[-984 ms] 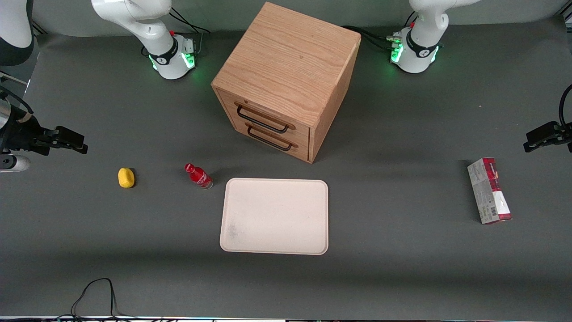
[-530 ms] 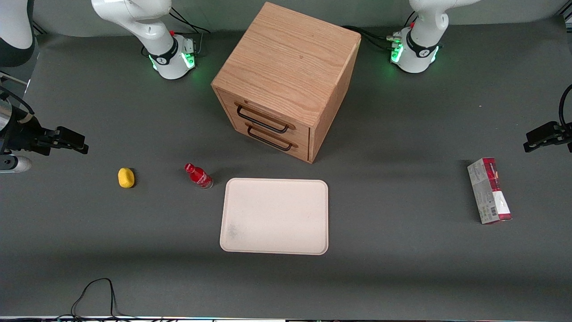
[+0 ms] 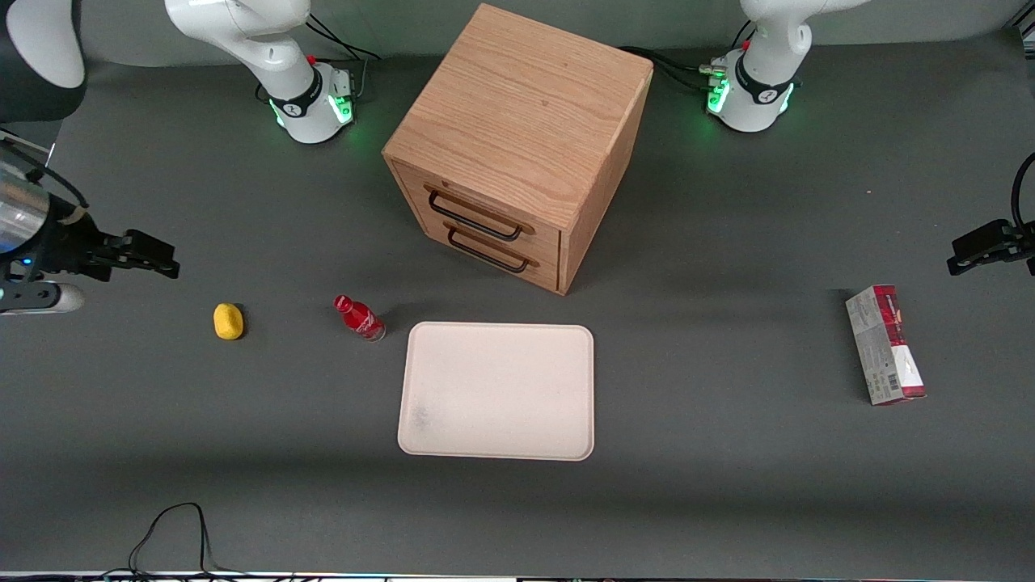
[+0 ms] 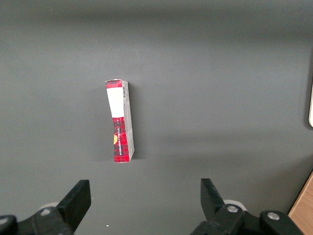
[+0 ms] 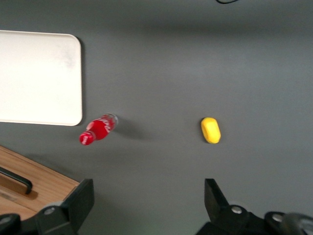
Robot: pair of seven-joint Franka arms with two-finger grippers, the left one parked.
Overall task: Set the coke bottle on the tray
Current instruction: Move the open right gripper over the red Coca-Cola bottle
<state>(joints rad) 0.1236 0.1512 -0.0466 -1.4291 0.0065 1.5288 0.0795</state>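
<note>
Coke bottle (image 3: 360, 317) lying on its side on the tabletop (image 3: 728, 485), just beside the tray's corner nearest the working arm and the drawer cabinet, not touching it; cap (image 5: 86, 138) and red body showing in the wrist view

Tray (image 3: 496, 391) lying flat, nearer the front camera than the wooden drawer cabinet (image 3: 517, 145), nothing resting on it; grey smudge (image 3: 420, 416) showing near one corner

Hand (image 3: 149, 257) hanging above the tabletop toward the working arm's end, well apart from the bottle, fingers (image 5: 80, 198) spread wide and holding nothing

Yellow lump (image 3: 228, 321) sitting between the hand's position and the bottle, apart from both

Red-and-grey carton (image 3: 885, 344) lying toward the parked arm's end

Cabinet's two drawers closed, black handles (image 3: 477, 218) facing the tray

A black cable (image 3: 174, 533) is looping at the tabletop's near edge
</note>
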